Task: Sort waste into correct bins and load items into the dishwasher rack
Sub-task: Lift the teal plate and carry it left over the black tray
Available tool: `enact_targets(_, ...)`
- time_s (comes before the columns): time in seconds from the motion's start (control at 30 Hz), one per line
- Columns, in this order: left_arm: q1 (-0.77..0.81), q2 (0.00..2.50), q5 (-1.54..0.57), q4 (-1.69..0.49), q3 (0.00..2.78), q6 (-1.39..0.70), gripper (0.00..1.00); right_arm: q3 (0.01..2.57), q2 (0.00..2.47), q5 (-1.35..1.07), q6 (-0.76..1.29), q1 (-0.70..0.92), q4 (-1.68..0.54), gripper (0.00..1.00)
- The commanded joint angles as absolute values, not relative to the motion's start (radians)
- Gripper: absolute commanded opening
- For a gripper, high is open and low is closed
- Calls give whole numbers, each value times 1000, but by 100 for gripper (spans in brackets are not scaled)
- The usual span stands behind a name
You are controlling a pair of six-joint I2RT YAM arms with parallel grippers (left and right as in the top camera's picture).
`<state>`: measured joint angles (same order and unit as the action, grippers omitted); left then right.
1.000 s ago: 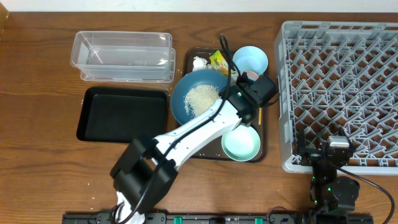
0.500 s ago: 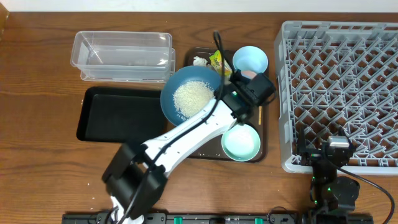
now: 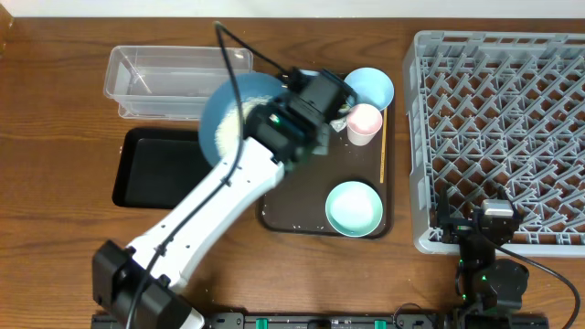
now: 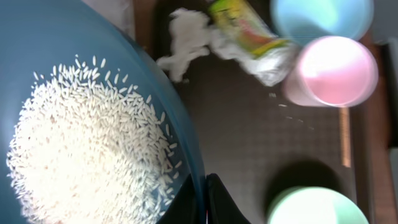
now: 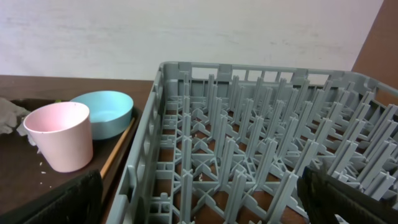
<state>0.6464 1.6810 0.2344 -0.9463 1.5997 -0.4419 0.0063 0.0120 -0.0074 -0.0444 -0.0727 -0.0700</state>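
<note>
Holding dish by its rim, left arm, rice still in it.
Left gripper (image 4: 203, 200) is pinched narrow on the rim of the dark blue dish (image 3: 239, 108), which hangs over the right end of the clear tub (image 3: 151, 82) and a corner of the black tray (image 3: 160, 172); rice grains (image 4: 87, 155) heaped inside. Tissue (image 4: 186, 38), wrapper (image 4: 244, 28), pink cup (image 3: 364, 122), light blue bowl (image 3: 371, 86), mint bowl (image 3: 354, 208) and wooden stick (image 3: 383, 146) sit on the brown tray (image 3: 297, 217). Right gripper (image 5: 199, 186) is spread wide and empty at the rack (image 3: 498, 137) edge.
</note>
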Motion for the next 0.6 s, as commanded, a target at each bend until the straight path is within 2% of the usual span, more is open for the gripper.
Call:
enact_targets(0.0, 561, 1673, 144, -958, 1622, -450, 6, 5, 7, -7, -38, -91, -75, 99)
enact_targets(0.27, 381, 1673, -94, -969, 1620, -426, 6, 5, 7, -7, -38, -91, -75, 99)
enact_targets(0.57, 268, 1673, -313, -984, 1608, -382, 6, 5, 7, -7, -38, -91, -75, 99)
